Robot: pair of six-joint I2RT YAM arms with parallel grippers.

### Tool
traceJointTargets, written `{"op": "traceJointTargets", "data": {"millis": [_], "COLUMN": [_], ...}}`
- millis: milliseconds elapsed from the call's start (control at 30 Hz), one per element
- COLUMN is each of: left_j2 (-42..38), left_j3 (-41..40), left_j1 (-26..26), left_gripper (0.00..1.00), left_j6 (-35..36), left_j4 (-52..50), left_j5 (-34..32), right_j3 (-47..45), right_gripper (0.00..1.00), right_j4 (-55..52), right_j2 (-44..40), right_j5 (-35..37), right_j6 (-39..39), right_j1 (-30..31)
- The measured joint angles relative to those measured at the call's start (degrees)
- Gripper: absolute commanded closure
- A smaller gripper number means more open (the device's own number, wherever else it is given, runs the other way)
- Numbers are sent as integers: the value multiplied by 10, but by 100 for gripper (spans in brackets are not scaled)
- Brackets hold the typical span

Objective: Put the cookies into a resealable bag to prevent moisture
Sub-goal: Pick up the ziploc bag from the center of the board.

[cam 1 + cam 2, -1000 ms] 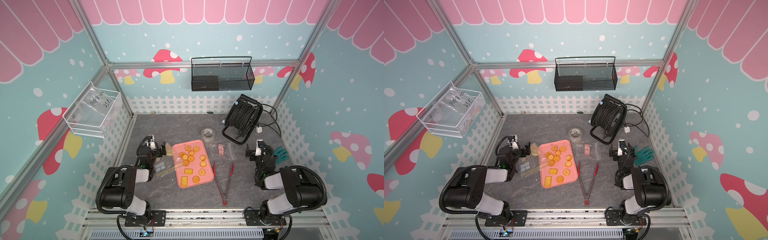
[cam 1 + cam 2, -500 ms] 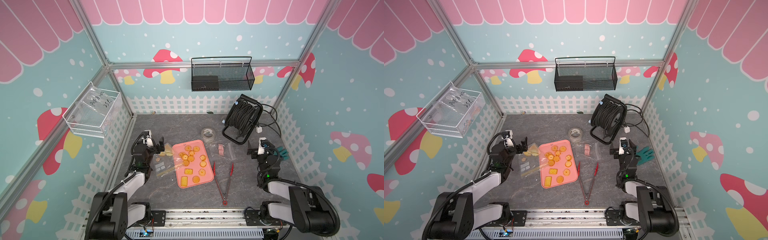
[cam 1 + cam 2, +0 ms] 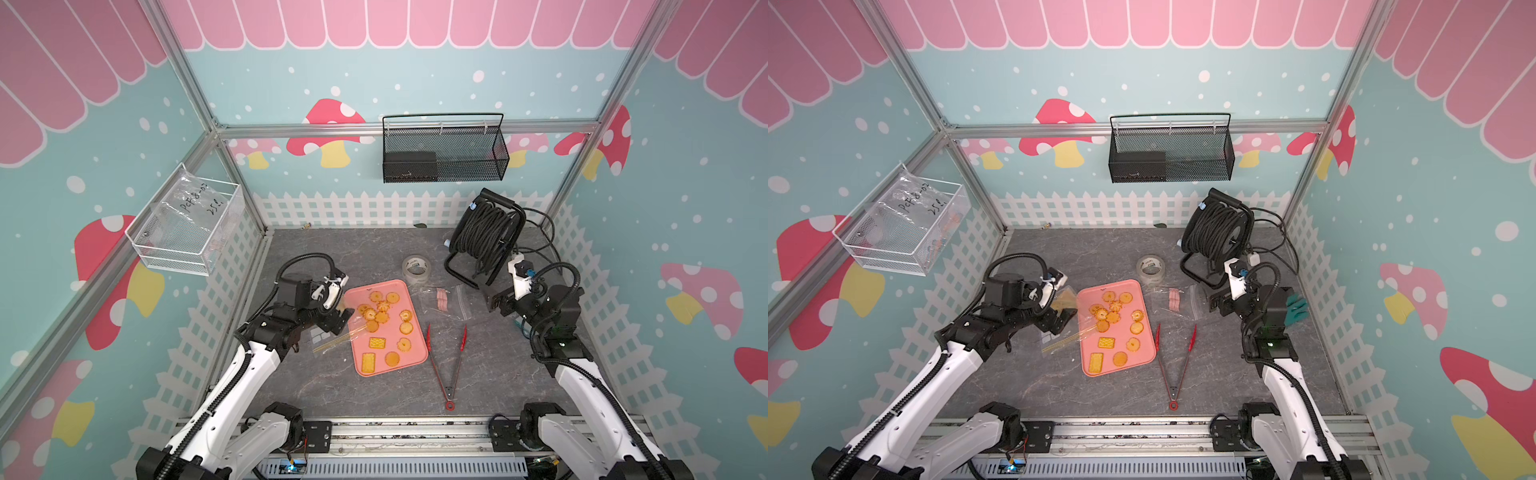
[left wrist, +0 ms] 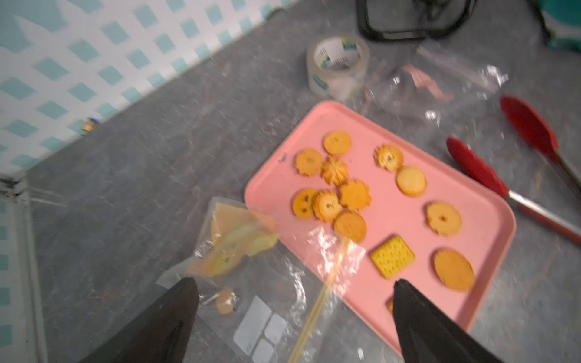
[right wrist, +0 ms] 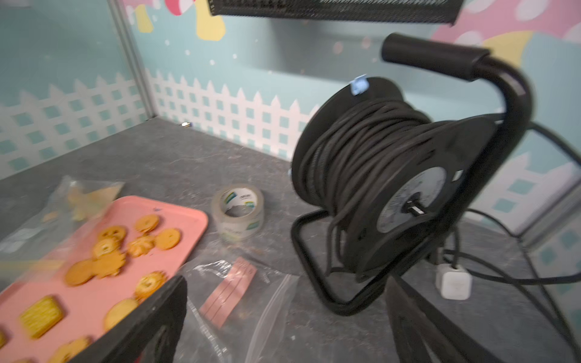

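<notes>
Now, cookies (image 3: 384, 318): about a dozen, all loose on the pink tray (image 3: 417, 353), most clustered in its far-left part, two rectangular crackers toward its near-left corner; none bagged.
Resealable bag (image 3: 332, 341): clear, flat on the tabletop against the tray's left edge, one end lapping onto the tray. Its yellow zip strip slants from the cookie cluster out over that edge.
Left gripper (image 4: 294, 284): spread wide, empty, hovering over the bag. The strip passes between its fingers, running away from it toward the cookies.
Right gripper (image 5: 286, 283): also wide, holding nothing, well off the tray's right edge, near the bag of pink strips (image 3: 442, 301).
Tongs (image 3: 446, 357): on the tabletop just beside the tray's right edge, hinge toward the near edge.
Nearer arm: the left, I judge, for both bag and cookies.
</notes>
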Motion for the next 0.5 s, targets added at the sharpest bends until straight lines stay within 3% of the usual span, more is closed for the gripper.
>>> {"op": "traceJointTargets", "data": {"millis": [133,233,333,500], "left_j2": [45,81,114,172], "left_j3": [0,-2,-7,-22], "left_j1": [-30,-36,-39,-50], "left_gripper": [6,16,27,32], "left_j6": [57,84,104,111], "left_j4": [-110,-139,-131,-80], "left_j5": [-31,-60,-82,-86], "right_j3": [25,30,30,22], "right_gripper": [1,2,2,2], "right_j4": [-111,-158,-178,-160], "right_j2": [-7,-10,-9,3], "right_j5": [-60,-78,-83,-87], "right_j6": [7,16,29,65], "right_j1": [45,85,124,169]}}
